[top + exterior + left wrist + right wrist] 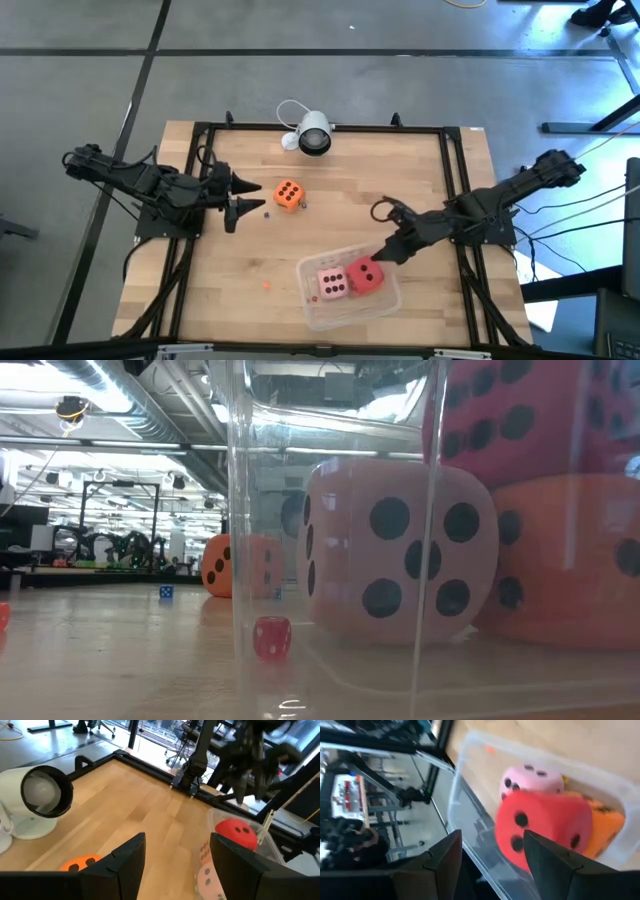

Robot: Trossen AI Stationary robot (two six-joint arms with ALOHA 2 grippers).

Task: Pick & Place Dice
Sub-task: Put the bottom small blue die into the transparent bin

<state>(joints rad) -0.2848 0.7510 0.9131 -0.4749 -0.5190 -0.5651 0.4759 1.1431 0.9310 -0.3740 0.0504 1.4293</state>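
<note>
A clear plastic tub (385,303) near the table's near edge holds three big dice and a tiny red die. The pale pink die (332,282) rests on the tub floor. The red die (365,277) sits on top of an orange die (570,560). The other orange die (287,195) rests on the bare table. My left gripper (255,196) is open and level, a little to that die's left, its fingers pointing at it. In the left wrist view my left gripper (177,839) has the die (80,864) off to one side. My right gripper (385,253) is open, slanting down over the tub's right end beside the red die (540,827).
A white round camera-like device (313,132) stands at the far edge. A tiny red die (272,637) and a tiny blue die (166,592) lie on the wood. A black frame rail (330,127) borders the table. Bare wood lies between the tub and the loose orange die.
</note>
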